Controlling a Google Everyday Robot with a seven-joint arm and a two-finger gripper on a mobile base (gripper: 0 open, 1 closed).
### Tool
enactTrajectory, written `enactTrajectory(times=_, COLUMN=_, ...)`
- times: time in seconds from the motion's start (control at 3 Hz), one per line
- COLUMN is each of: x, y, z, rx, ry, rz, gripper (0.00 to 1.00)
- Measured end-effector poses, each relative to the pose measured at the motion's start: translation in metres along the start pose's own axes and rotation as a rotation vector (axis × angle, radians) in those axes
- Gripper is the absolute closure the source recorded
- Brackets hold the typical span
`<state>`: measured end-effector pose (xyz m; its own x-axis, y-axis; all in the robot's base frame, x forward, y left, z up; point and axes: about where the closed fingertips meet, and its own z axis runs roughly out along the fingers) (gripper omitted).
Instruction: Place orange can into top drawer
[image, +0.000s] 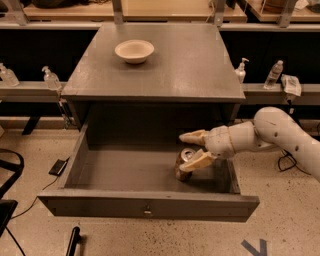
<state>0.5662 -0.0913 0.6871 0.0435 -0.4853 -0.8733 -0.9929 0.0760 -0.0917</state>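
The orange can (183, 166) stands on the floor of the open top drawer (148, 204), in its right half, leaning slightly, silver top up. My gripper (182, 152) reaches in from the right over the drawer's right side. It is open: one finger (193, 136) is above and behind the can, the other (196, 161) lies across the can's upper right side. The can rests on the drawer floor and is not clamped.
A cream bowl (134, 50) sits on top of the grey cabinet (200, 60). Small bottles stand on the ledges to the left (51, 78) and right (241, 70). My white arm (280, 132) crosses the drawer's right wall. Cables lie on the floor at left.
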Motion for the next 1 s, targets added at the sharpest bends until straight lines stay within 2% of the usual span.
enactTrajectory(times=0.33, x=-0.015, y=-0.004, z=-0.029, rx=0.049, ry=-0.034, rz=-0.032, gripper=0.0)
enactTrajectory(times=0.67, x=-0.028, y=-0.01, z=-0.065, rx=0.116, ry=-0.098, rz=-0.037, gripper=0.0)
enactTrajectory(times=1.0, x=-0.028, y=-0.01, z=-0.065, rx=0.116, ry=-0.098, rz=-0.037, gripper=0.0)
